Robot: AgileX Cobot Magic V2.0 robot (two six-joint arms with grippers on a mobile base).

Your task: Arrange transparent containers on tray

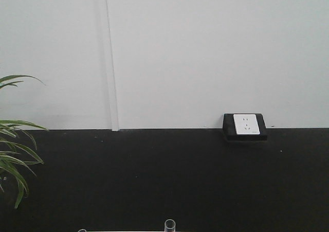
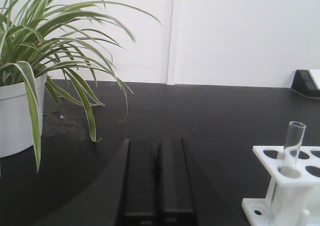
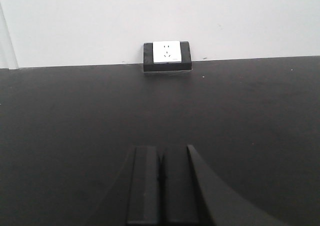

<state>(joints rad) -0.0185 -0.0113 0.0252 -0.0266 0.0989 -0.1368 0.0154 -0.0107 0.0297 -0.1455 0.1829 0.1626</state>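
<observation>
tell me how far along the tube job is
Done: nothing that these views show; the tray is not in view. In hand: nothing; the left jaws and right jaws are both shut and empty, above the black table. Left: at least one tube stands upright in the white rack, not yet moved to the tray.

We read no text, label, brand or number in any view, white socket (image 1: pixel 245 124) shows only its pin slots, white rack (image 2: pixel 292 196) and pot (image 2: pixel 15 116) bear no marks we can make out.
</observation>
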